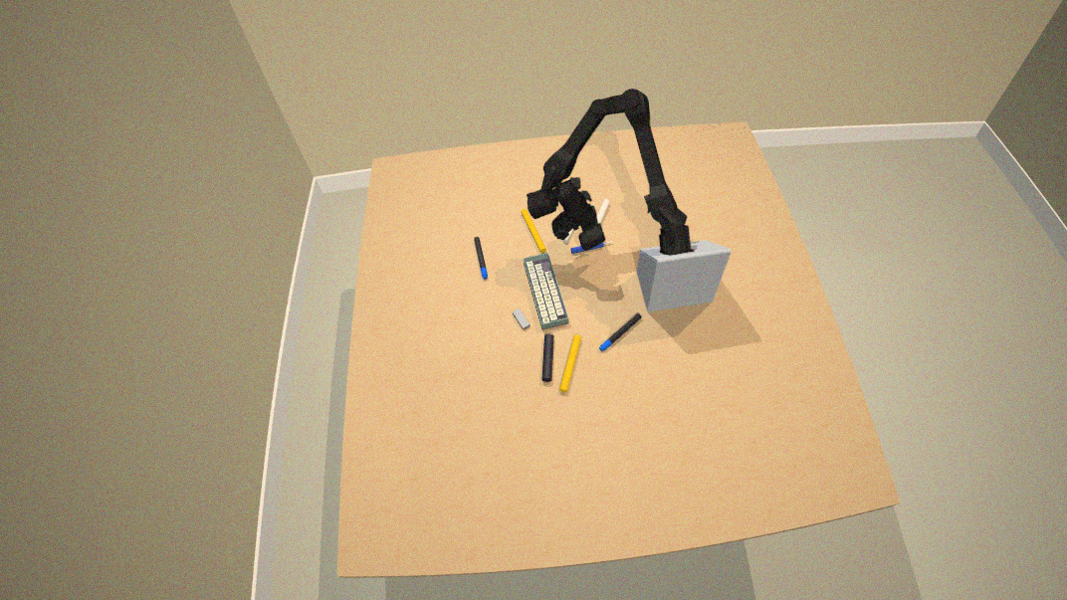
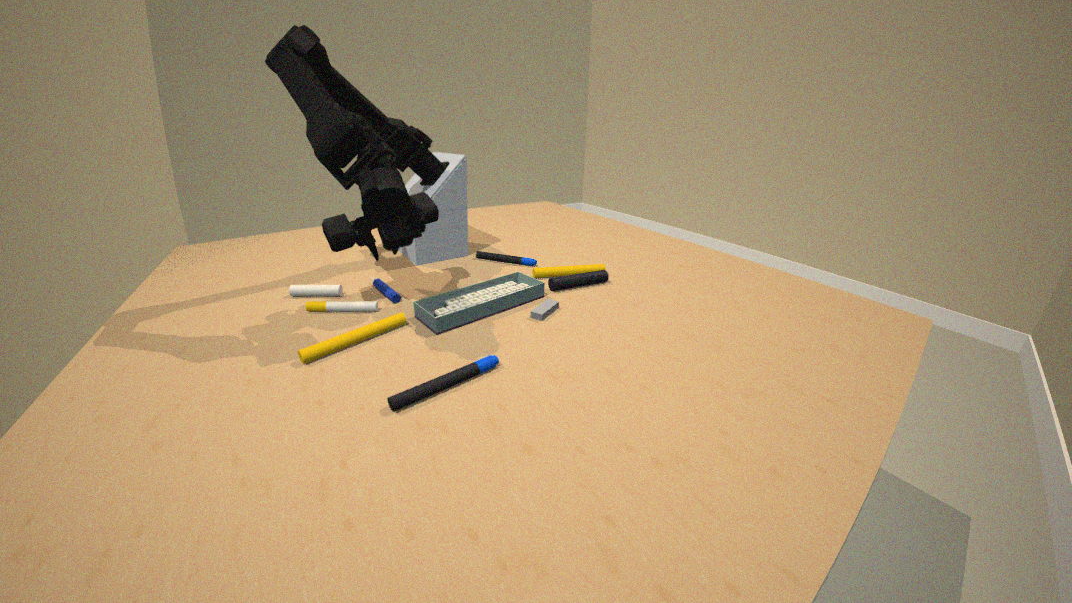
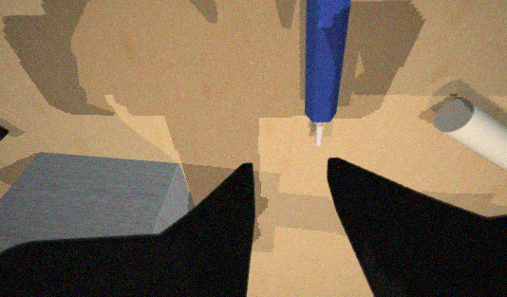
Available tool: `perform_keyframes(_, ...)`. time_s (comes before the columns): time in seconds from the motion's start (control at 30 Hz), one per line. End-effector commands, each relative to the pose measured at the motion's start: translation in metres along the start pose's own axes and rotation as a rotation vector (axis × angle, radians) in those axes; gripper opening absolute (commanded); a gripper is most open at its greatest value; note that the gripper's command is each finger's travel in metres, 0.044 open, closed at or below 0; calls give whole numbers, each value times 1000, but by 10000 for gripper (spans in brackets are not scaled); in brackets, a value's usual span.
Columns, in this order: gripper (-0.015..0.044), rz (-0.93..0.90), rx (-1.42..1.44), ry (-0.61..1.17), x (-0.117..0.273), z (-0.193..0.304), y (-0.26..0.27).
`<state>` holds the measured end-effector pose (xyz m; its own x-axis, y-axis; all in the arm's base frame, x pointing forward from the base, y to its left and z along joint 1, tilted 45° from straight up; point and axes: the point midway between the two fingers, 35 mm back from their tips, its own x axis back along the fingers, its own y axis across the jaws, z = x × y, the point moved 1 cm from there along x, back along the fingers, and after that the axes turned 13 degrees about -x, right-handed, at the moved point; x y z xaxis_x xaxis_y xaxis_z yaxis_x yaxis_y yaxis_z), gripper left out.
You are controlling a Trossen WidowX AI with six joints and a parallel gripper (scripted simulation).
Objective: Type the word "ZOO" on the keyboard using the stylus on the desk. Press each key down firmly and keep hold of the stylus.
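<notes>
From where I stand, the light is warm and fairly even over the desk (image 1: 472, 444) (image 2: 632, 446) (image 3: 190, 75), while the far corner is dimmer. The arm (image 1: 645, 145) (image 2: 332, 130) is nearly black, its detail lost. Soft brown shadows spread under it, and the wrist view has overlapping patches with jagged edges. Fine grain speckles everything. From the top, the desk's edges bow. Outlines look fairly crisp, and I notice no strong glare.
</notes>
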<state>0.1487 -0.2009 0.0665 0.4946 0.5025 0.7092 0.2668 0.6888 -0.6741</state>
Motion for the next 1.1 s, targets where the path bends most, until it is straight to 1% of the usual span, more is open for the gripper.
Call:
perform_keyframes(0.0, 150, 173, -7, 46, 11, -14, -4)
perform_keyframes(0.3, 150, 173, -7, 46, 10, -14, -4)
perform_keyframes(1.07, 150, 173, -7, 46, -6, -23, -5)
